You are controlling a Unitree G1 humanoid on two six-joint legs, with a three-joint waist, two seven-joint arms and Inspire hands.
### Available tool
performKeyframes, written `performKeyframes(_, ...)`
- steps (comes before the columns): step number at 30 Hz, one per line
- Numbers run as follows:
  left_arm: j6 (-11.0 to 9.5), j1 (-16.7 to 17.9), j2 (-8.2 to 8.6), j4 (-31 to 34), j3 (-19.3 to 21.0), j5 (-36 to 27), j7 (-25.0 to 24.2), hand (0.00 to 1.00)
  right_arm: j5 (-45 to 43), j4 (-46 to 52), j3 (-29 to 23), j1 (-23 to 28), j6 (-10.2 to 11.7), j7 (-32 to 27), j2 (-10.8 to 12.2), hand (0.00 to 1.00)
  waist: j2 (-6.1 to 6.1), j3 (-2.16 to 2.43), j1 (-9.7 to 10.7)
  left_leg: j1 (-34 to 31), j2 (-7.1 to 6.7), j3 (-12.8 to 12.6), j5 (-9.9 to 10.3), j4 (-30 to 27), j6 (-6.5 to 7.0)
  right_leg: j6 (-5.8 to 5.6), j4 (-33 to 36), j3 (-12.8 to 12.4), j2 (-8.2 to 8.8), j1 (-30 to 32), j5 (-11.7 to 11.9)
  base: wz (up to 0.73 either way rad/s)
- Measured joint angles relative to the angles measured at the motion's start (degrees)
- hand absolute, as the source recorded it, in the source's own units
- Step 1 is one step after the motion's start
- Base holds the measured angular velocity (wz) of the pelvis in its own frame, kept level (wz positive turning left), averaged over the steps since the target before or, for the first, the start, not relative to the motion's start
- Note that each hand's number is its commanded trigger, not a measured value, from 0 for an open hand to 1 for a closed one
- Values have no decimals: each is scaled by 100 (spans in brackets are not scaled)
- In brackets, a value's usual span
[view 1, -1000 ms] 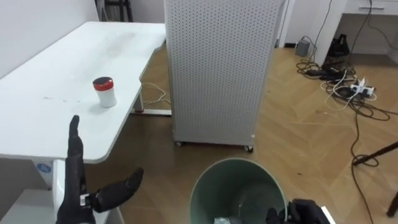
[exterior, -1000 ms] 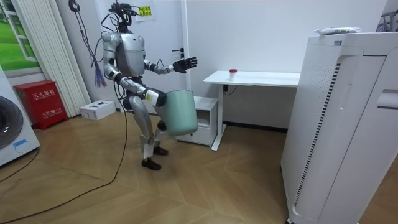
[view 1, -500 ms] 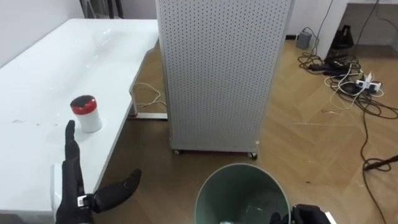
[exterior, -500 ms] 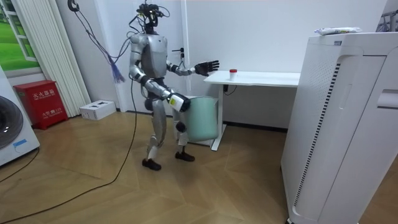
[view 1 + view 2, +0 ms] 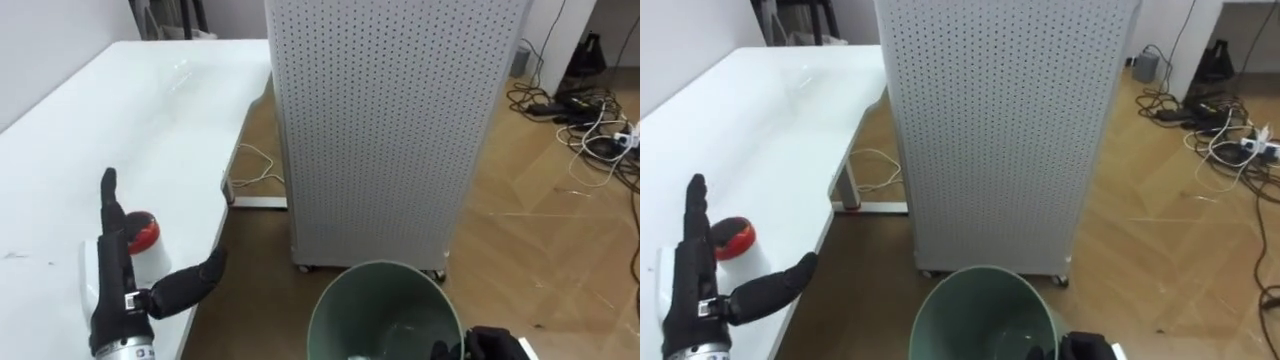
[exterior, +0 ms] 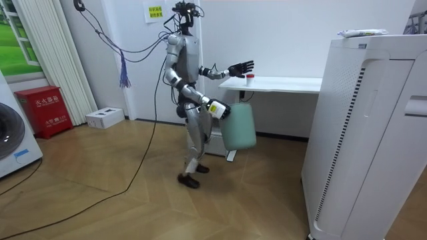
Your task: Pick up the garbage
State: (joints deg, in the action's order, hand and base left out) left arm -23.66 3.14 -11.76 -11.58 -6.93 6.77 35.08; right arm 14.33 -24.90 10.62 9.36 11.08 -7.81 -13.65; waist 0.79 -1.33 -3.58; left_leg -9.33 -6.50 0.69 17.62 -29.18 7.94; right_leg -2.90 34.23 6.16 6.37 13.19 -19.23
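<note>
Ground's being covered fast: the smooth white worktop (image 5: 130,120) is being closed in on, so the little round jar (image 5: 142,233), red cap on white plastic, is now sitting just past the fingertips of the left robot hand (image 5: 118,295). That hand's being held open, fingers straight. The round green bin (image 5: 380,300) is being gripped at its rim by the right robot hand (image 5: 492,345).

White desk (image 5: 150,110), tall perforated white unit (image 5: 390,130), tangled cables (image 5: 588,140) on wood floor (image 5: 560,260)
</note>
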Motion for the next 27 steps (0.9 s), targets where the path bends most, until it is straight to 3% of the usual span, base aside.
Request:
performKeyframes(1,1,16,12,41,-7,28,62,0,-37,-24,-4,18,0,-73,-14,100,-13,35,43,54,-4,165,17,-7,-51,101,-270,-5,-40,-56,319,65)
performKeyframes(5,-12,60,-49,248,12,264,239,0,-130,-20,-8,-45,9,-152,-59,100,-4,63,-166,383,169,280,-80,419,-216,210,-1022,41,-271,-617,465,21)
performKeyframes(7,-12,159,-56,405,16,287,291,0,-142,-7,-6,-46,21,-135,-58,100,-1,76,-179,565,228,338,-87,602,-227,233,-1310,73,-354,-870,506,9)
performKeyframes(14,-12,234,-55,689,14,305,431,0,-124,64,0,-52,129,-175,-63,100,5,81,-297,787,305,323,-114,685,-275,302,-2027,158,-433,-1449,613,5)
performKeyframes(15,-13,236,-56,692,15,300,440,0,-114,64,0,-53,131,-170,-64,100,14,68,-295,727,301,263,-118,531,-323,307,-2099,84,-424,-1520,633,25)
performKeyframes(16,-14,240,-57,705,13,298,438,0,-63,59,7,-43,135,-154,-57,100,138,-15,-288,399,272,139,-60,32,-573,301,-2211,-372,-383,-1625,648,51)
performKeyframes(17,-20,227,-39,762,-3,310,436,0,44,63,-25,-29,156,-178,-58,100,142,16,-252,47,371,172,-97,293,-712,284,-2217,-716,-393,-1603,638,67)
performKeyframes(18,-19,192,-20,794,-12,370,432,0,114,63,-59,-25,156,-202,-73,100,85,38,-254,-160,474,187,-232,513,-774,235,-2190,-764,-414,-1579,599,57)
performKeyframes(19,-29,224,-14,817,-7,542,471,0,149,44,-66,-4,124,-216,-62,100,182,43,-352,-278,552,-81,-496,450,-569,136,-2035,-725,-350,-1450,503,23)
performKeyframes(20,-31,281,-14,829,-2,589,507,0,131,54,-61,-5,123,-205,-72,100,175,37,-422,-251,569,-136,-509,467,-549,85,-1998,-613,-344,-1415,522,0)
performKeyframes(21,-30,384,-49,822,11,706,583,0,75,57,-40,-2,126,-165,-72,100,172,36,-502,-167,562,-55,-507,484,-547,16,-2039,-349,-330,-1426,554,-14)
performKeyframes(22,-29,416,-62,821,44,752,602,0,38,92,-13,-10,135,-134,-72,100,160,27,-600,-71,556,181,-506,522,-550,-8,-2192,-176,-362,-1395,632,-18)
performKeyframes(23,-30,415,-61,822,71,753,603,0,24,123,2,-16,138,-132,-72,100,160,26,-652,-16,541,310,-503,571,-555,13,-2323,-108,-369,-1346,743,-18)
performKeyframes(24,-27,423,-29,788,124,750,598,0,-22,139,36,-24,160,-139,-79,100,127,29,-613,106,527,471,-497,655,-595,177,-2394,104,-362,-1356,921,0)
performKeyframes(27,-31,428,-28,788,147,749,587,0,-84,147,57,-1,186,-108,-79,100,112,40,-578,383,493,461,-538,1035,-656,184,-2359,255,-368,-1507,924,5)
